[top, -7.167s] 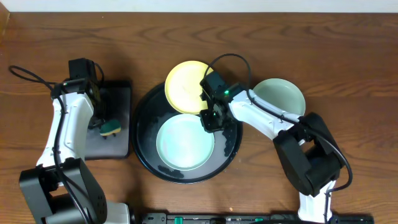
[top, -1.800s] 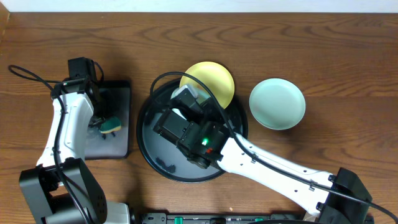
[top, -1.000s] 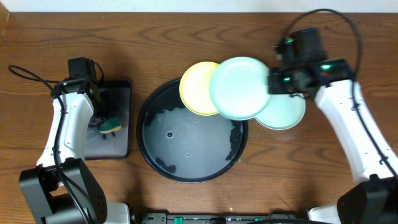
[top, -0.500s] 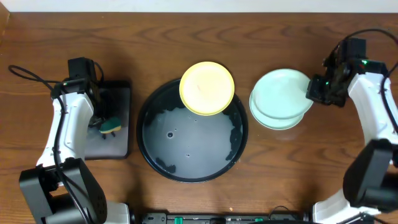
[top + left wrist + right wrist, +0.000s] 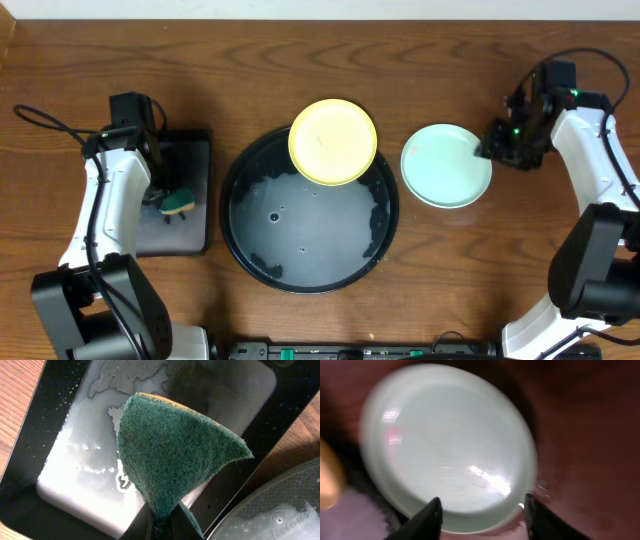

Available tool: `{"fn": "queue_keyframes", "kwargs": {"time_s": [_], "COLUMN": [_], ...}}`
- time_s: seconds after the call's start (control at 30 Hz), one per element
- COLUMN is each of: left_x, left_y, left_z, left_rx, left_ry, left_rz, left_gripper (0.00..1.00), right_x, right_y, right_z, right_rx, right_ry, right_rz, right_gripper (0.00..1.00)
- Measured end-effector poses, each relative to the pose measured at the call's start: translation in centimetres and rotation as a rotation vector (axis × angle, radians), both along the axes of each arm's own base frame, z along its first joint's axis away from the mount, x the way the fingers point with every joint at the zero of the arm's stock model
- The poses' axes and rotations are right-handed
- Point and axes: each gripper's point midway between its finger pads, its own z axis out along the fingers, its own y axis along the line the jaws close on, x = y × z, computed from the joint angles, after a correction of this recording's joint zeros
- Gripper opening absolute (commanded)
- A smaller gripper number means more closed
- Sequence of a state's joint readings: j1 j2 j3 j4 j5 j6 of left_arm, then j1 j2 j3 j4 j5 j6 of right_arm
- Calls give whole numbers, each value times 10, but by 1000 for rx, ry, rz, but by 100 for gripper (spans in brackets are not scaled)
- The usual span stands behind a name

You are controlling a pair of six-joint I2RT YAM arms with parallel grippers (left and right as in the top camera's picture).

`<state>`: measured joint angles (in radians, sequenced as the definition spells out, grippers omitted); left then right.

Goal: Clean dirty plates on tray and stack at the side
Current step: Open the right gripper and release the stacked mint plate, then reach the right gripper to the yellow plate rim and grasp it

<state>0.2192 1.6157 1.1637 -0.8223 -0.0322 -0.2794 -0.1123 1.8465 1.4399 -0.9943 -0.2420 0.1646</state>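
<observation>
The pale yellow plate point(image 5: 333, 141) rests on the far rim of the round black tray point(image 5: 250, 250), whose inside is wet and sudsy. The mint plates point(image 5: 446, 166) lie stacked on the table to the tray's right, the top one hiding the one under it. The stack fills the right wrist view point(image 5: 450, 445). My right gripper point(image 5: 493, 150) is open at the stack's right edge, its fingers point(image 5: 432, 515) spread on either side of the near rim. My left gripper point(image 5: 178, 208) is shut on a green sponge point(image 5: 175, 455) over the rectangular tray.
The rectangular black tray point(image 5: 190, 235) with milky soapy water point(image 5: 75, 475) lies left of the round tray. The round tray's rim shows at the lower right of the left wrist view point(image 5: 265, 505). A black cable point(image 5: 40, 120) loops at the far left.
My right gripper carried a mint plate from the round tray to the right, set it on the other mint plate and opened. The left arm has not moved.
</observation>
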Motion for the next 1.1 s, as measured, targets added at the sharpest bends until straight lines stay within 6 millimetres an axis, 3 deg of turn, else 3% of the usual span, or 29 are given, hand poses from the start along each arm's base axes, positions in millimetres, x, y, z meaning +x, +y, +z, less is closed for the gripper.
{"fn": "queue_keyframes", "kwargs": {"time_s": [0.17,0.27,0.37,0.47,0.53,0.67,0.77,0.87,1.1], "left_x": [0,0,0,1,1,1,1,1,2], "left_y": [0,0,0,0,0,0,0,0,0], "left_z": [0,0,0,0,0,0,0,0,0], "left_rx": [0,0,0,1,1,1,1,1,2], "left_ry": [0,0,-1,-3,-5,-5,-6,-6,-7], "left_rz": [0,0,0,0,0,0,0,0,0], "left_gripper": [7,8,7,7,8,8,8,7,7], "right_x": [36,57,70,83,88,87,83,82,81], "right_y": [50,96,137,169,186,201,205,208,215], "right_z": [42,69,78,65,43,-8,-31,-35,-36], "right_rx": [26,46,65,75,81,78,75,75,39], "right_ry": [-161,-273,-321,-321,-292,-204,-155,-150,-163], "right_rz": [141,250,339,406,438,469,478,484,507], "right_gripper": [64,66,67,66,65,58,49,35,31]}}
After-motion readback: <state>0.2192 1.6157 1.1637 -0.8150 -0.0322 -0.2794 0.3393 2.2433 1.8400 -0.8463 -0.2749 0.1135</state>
